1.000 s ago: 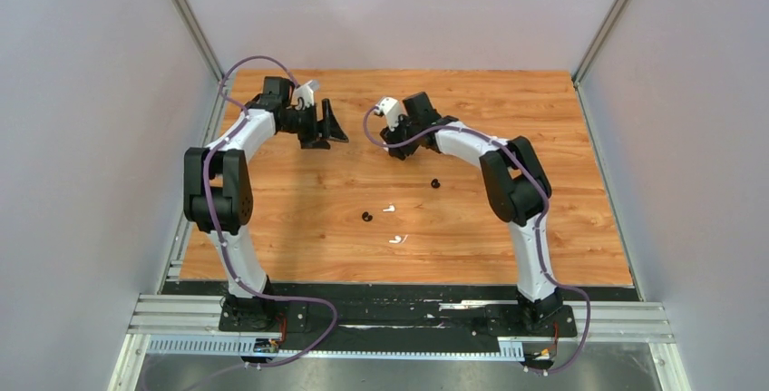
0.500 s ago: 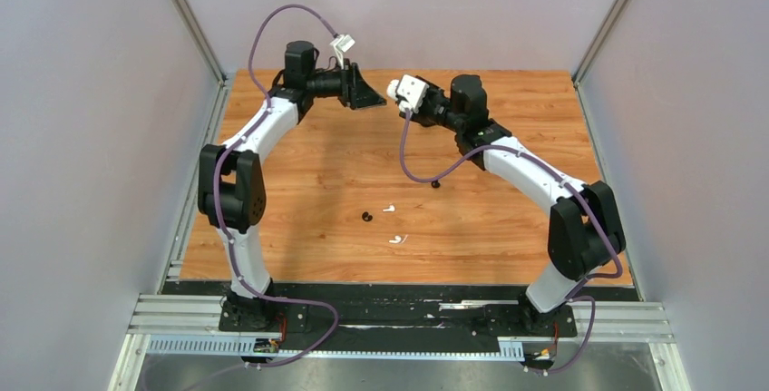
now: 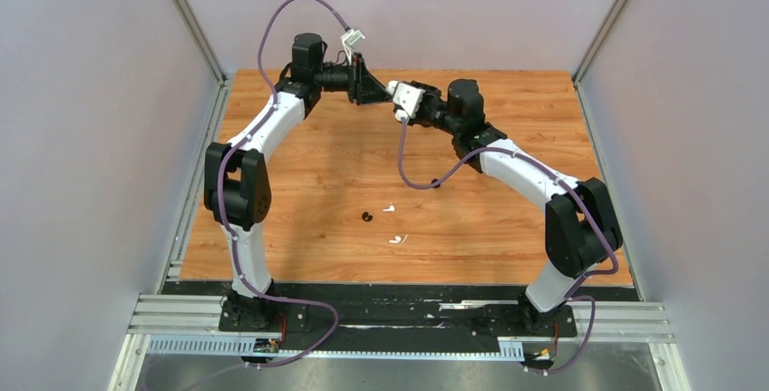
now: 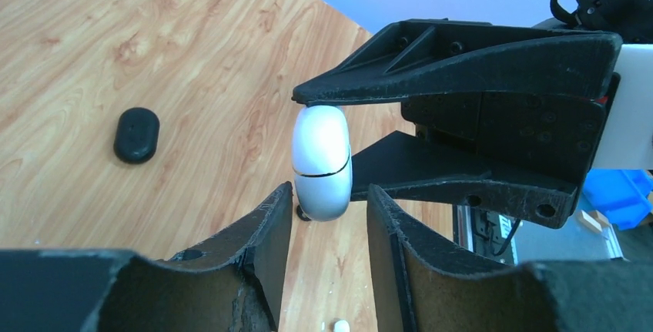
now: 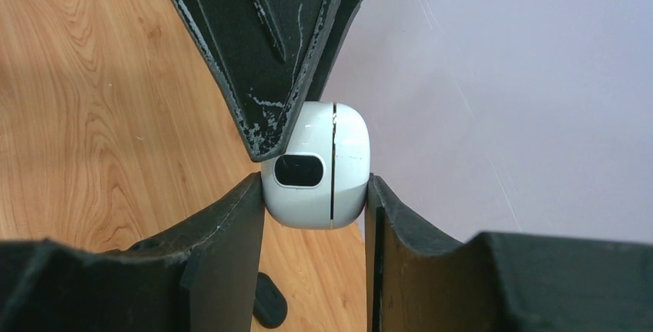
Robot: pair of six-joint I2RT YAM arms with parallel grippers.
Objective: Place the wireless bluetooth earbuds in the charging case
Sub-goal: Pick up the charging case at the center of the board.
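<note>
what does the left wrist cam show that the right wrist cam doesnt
Only left wrist: a black oval case lying whole on the table, and a tiny white earbud at the bottom edge. Only right wrist: a dark oval patch on the face of the white charging case; a dark shape by its finger is too hidden to name. Both: that closed case clamped in the right hand, with the left hand right beside it, above the wood table.

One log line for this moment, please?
right gripper: shut on white charging case | left gripper: straddling it | earbuds: four on table
</note>
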